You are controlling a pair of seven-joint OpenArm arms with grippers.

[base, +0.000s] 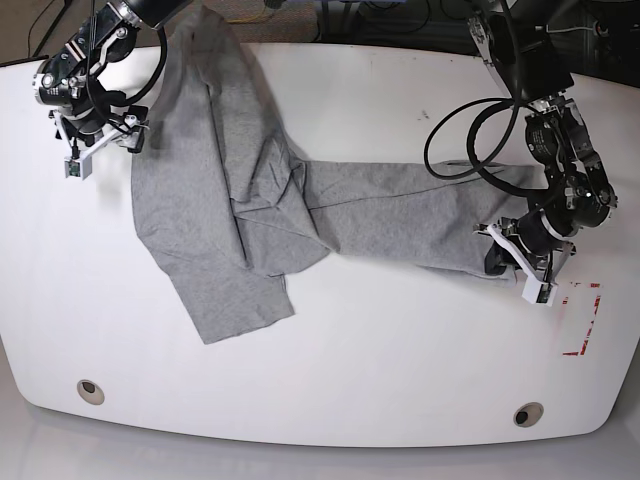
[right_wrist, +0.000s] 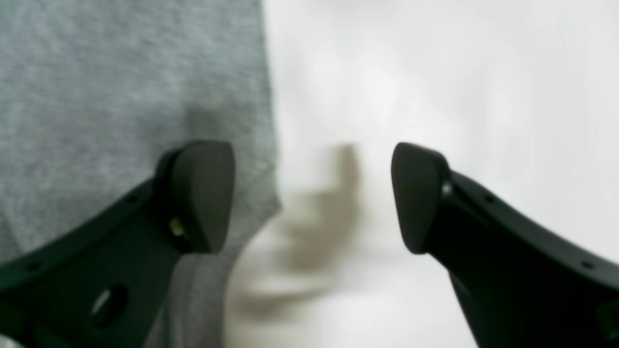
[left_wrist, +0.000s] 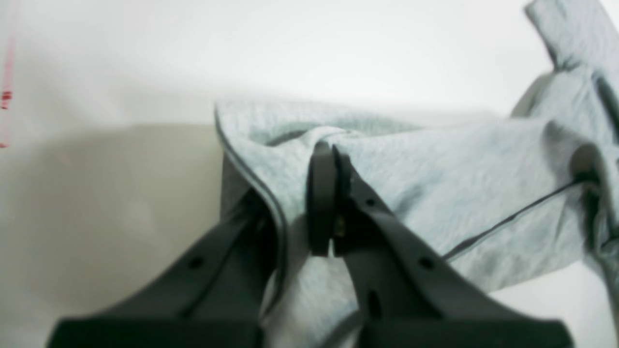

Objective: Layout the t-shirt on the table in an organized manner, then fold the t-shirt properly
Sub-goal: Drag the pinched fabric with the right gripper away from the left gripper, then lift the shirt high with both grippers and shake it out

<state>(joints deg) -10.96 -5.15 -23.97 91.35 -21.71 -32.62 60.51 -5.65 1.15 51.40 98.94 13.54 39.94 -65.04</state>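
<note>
**Shirt stretched between two arms on white table**

Fabric of the grey t-shirt [base: 250, 200] lies crumpled across the table [base: 330, 350], one end bunched and folded over itself near the right gripper [base: 100, 140], the other drawn out in a long band to the left gripper [base: 515, 262]. The left gripper's jaws are pressed together on a fold of the shirt's hem, with cloth spilling to both sides of them and a dark seam line running away to one side in the left wrist view. The right gripper's jaws stand wide apart with nothing between them; in the right wrist view one fingertip [right_wrist: 200, 193] hangs over the shirt's edge while the other sits above bare tabletop, the cloth's border falling in the gap just inside the first. A red tape mark [base: 585, 320] lies on the table just beyond the left gripper, and two round grommet holes [base: 90, 390] sit near the table's front edge.
</note>
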